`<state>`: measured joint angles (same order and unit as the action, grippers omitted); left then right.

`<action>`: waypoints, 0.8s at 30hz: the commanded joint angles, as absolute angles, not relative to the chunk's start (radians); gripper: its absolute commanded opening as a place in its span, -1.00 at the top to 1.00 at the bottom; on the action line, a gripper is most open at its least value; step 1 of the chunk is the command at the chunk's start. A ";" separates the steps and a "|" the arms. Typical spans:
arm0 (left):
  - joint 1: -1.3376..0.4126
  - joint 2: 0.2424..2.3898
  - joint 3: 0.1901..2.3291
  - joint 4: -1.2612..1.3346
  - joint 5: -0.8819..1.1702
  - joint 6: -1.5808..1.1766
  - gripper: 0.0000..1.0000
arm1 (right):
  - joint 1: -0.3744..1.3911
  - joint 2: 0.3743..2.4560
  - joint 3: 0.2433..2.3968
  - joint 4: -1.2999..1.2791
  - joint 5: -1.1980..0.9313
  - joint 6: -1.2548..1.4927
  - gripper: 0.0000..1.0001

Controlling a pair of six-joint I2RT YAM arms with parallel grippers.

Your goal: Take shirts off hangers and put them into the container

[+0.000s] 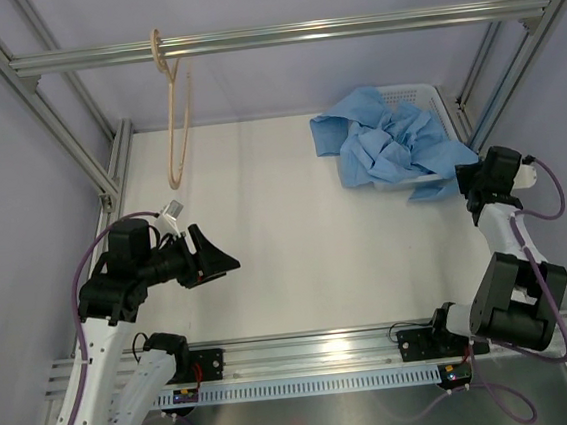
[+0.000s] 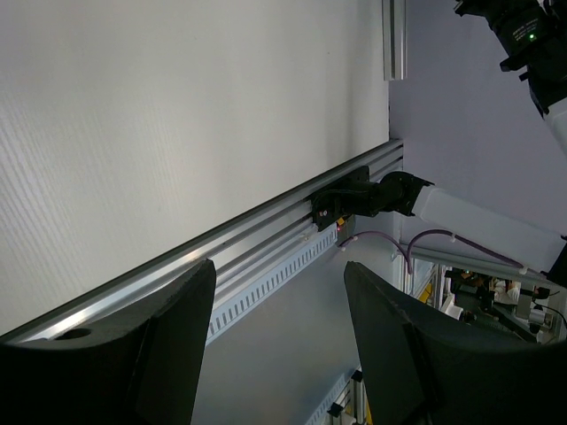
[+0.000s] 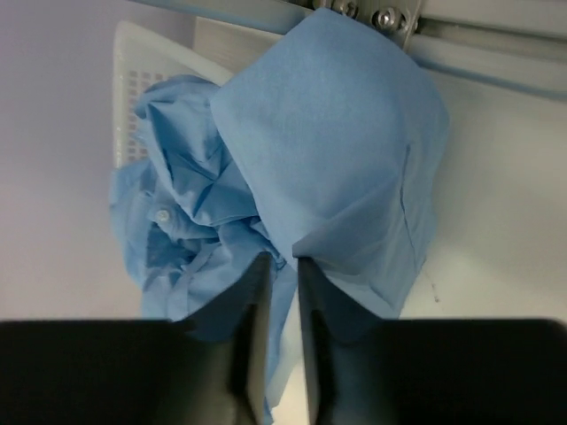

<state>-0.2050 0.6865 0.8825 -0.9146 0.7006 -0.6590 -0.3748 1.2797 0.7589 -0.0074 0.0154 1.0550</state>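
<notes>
The light blue shirt lies crumpled in and over the white mesh container at the back right, spilling onto the table on its left and front. In the right wrist view the shirt fills the middle and the container shows at the upper left. My right gripper has its jaws drawn to a narrow gap on a fold of the shirt; it sits at the container's front right corner. The bare wooden hanger hangs from the top bar. My left gripper hovers open and holds nothing.
Aluminium frame posts stand close behind and to the right of the container. In the left wrist view the open left gripper looks along the table's near rail toward the right arm's base.
</notes>
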 commanded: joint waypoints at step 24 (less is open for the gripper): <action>-0.209 0.649 0.859 -0.815 0.755 -0.712 -0.30 | -0.515 1.432 1.117 -0.493 -0.317 0.769 -0.99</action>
